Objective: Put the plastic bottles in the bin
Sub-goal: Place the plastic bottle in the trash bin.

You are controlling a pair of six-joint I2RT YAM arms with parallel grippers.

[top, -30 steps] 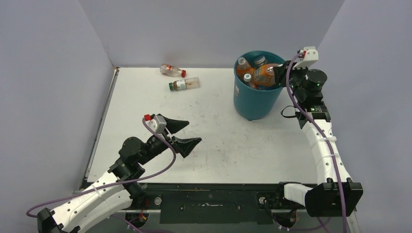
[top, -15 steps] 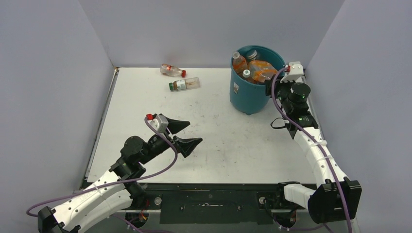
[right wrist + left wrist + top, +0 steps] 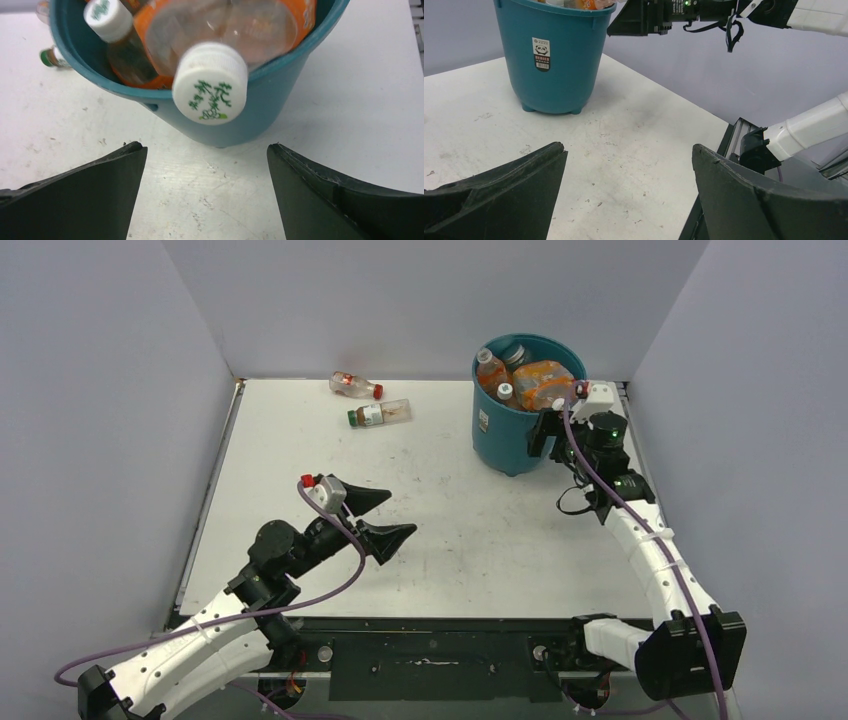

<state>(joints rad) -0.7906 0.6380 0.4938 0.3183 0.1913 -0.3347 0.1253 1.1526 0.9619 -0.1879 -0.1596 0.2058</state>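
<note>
The white table (image 3: pixel 450 530) has small dirty marks, and plain pale walls (image 3: pixel 400 300) stand round it. The teal bin (image 3: pixel 505 440) stands on it, stuffed with plastic bottles (image 3: pixel 543 382); its side hides their lower parts, so I can't count them. Right beside the bin, the right gripper (image 3: pixel 206 149) is spread wide, holding nothing. Well in front of the bin, the left gripper (image 3: pixel 400 512) gapes wide too, empty. Left of the bin lie a green-capped bottle (image 3: pixel 379 413) and a red-capped bottle (image 3: pixel 356 385).

You have a smooth, faintly glossy teal plastic bin (image 3: pixel 510 435), clear glossy plastic bottles (image 3: pixel 240 25) with ribbed white plastic caps (image 3: pixel 210 82), a paper-looking sticker (image 3: pixel 542 54), and a matt white table (image 3: pixel 450 530), scuffed and speckled.
</note>
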